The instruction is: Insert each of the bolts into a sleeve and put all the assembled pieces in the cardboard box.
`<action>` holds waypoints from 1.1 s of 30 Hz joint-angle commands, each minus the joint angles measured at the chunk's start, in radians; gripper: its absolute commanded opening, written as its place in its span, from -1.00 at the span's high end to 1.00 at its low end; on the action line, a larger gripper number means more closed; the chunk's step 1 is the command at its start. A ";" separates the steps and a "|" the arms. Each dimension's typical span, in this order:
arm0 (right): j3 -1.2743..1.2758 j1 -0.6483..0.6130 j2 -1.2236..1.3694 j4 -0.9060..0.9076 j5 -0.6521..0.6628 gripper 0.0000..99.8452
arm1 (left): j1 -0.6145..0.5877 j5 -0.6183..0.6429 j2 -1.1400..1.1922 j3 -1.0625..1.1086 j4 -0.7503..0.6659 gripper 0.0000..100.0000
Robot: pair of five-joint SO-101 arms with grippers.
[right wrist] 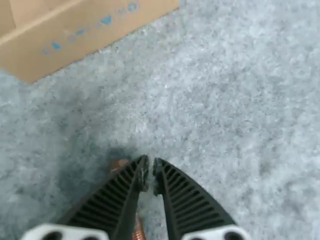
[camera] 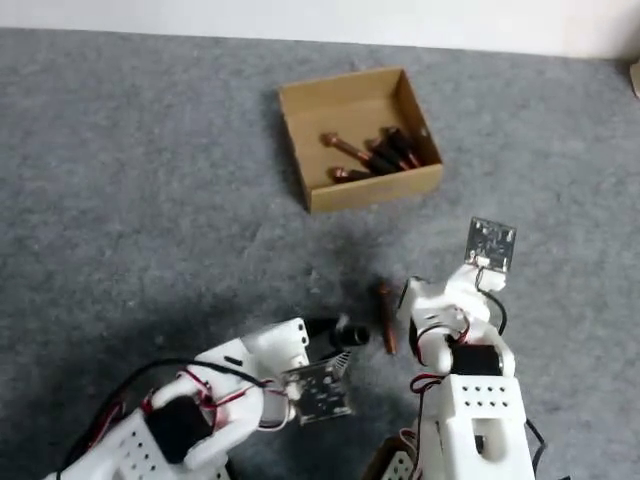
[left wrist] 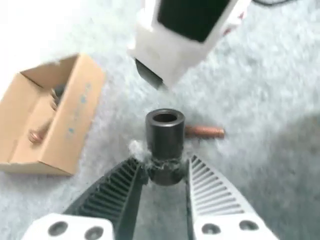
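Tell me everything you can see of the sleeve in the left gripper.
The sleeve is a short black cylinder, matte and metal-looking, with a round hollow bore open at its far end. The left gripper clamps its near end between ribbed fingers, so it points away from the wrist. Pale fluff clings near the grip. Just beyond it a copper bolt lies on the grey carpet; I cannot tell whether they touch.

Nothing legible — blue marks [right wrist: 105, 20] on the cardboard box [right wrist: 65, 42], perhaps lettering.
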 commanded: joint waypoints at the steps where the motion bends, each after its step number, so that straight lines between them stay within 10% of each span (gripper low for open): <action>1: -0.016 -0.012 -0.004 -0.018 0.008 0.99 | -0.007 0.012 -0.084 -0.010 0.041 0.99; 9: -0.010 -0.205 0.004 -0.016 0.081 0.42 | -0.305 0.233 -0.084 -0.125 0.100 0.99; 26: -0.015 -0.242 0.018 -0.016 0.104 0.44 | -0.453 0.310 -0.084 -0.143 0.072 0.99; 33: -0.205 -0.259 0.403 -0.016 0.146 0.44 | -0.456 0.311 -0.082 -0.156 0.075 0.99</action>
